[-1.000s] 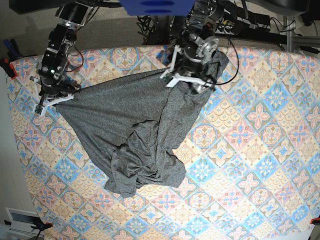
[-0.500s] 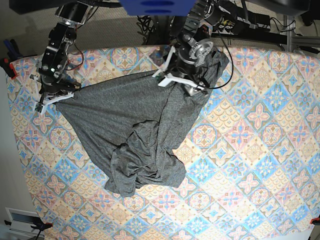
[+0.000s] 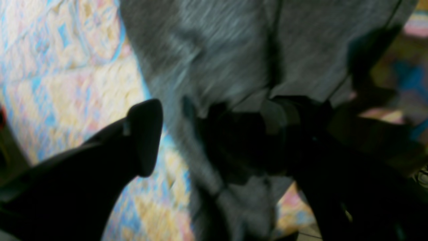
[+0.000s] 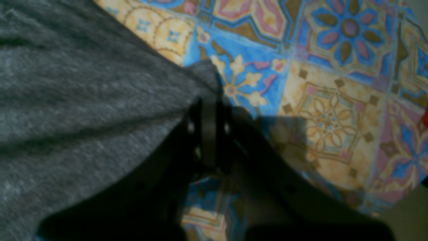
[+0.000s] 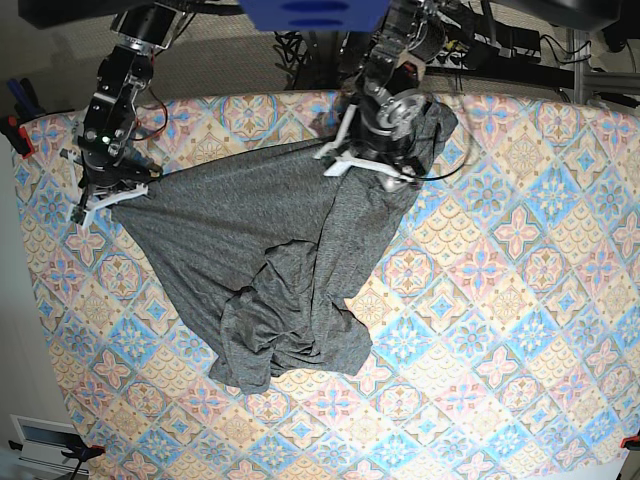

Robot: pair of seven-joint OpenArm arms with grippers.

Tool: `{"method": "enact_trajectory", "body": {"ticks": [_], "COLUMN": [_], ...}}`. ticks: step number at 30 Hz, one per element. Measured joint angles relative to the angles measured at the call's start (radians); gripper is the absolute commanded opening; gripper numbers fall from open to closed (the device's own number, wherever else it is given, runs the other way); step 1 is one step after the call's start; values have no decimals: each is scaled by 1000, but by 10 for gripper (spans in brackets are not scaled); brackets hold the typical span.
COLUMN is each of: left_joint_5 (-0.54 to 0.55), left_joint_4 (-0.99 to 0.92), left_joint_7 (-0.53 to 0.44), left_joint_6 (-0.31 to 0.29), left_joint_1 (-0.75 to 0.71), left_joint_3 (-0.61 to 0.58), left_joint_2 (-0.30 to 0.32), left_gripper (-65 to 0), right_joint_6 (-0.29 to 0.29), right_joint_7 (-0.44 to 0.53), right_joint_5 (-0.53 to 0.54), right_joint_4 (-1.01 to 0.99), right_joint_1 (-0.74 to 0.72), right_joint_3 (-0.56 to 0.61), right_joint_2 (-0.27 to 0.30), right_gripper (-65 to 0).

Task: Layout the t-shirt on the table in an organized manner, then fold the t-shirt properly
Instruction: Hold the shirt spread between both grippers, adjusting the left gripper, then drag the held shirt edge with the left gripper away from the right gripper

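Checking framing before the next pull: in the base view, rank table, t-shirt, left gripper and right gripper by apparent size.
1. table
2. t-shirt
3. left gripper and right gripper: both small and look alike, so I won't rank them.

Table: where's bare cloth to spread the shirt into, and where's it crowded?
Most of the table right of the t-shirt is bare, as is the near strip below its bunched hem. Crowded: the far edge, where the left gripper hangs open over fabric, and the corner where the right gripper pinches the shirt.
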State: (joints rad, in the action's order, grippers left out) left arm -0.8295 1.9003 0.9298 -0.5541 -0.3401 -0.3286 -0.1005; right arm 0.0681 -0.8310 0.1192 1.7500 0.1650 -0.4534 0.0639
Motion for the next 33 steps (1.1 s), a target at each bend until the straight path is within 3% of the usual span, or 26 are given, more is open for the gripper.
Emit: {"method": "enact_trajectory", "body": {"ticks": [17,20,27,33], "left_joint_5": [-1,0,76,79], "left_joint_4": [-39,-44,-48,-45], "left_joint_7": [6,6,9,-1], "left_joint_6": [0,-2,-3,3], "left_joint_1": [70,81,129,141], "left_joint_3": [46,46,85,210], "left_joint_2": [-5,-5,-7,-39], "left_gripper": [-218,-291,-624,-626], "right_joint_6": [0,0,0,-4], "right_joint_7": [-1,-1,0,-1], "right_joint_5": [0,0,-1,0], "right_joint_4": [0,0,0,0], "right_joint_1": [2,2,7,14], "right_joint_3": [-1,-1,-1,1], "right_joint_2": [0,0,0,0], "right_gripper": [-650,-650,-650,-650]}}
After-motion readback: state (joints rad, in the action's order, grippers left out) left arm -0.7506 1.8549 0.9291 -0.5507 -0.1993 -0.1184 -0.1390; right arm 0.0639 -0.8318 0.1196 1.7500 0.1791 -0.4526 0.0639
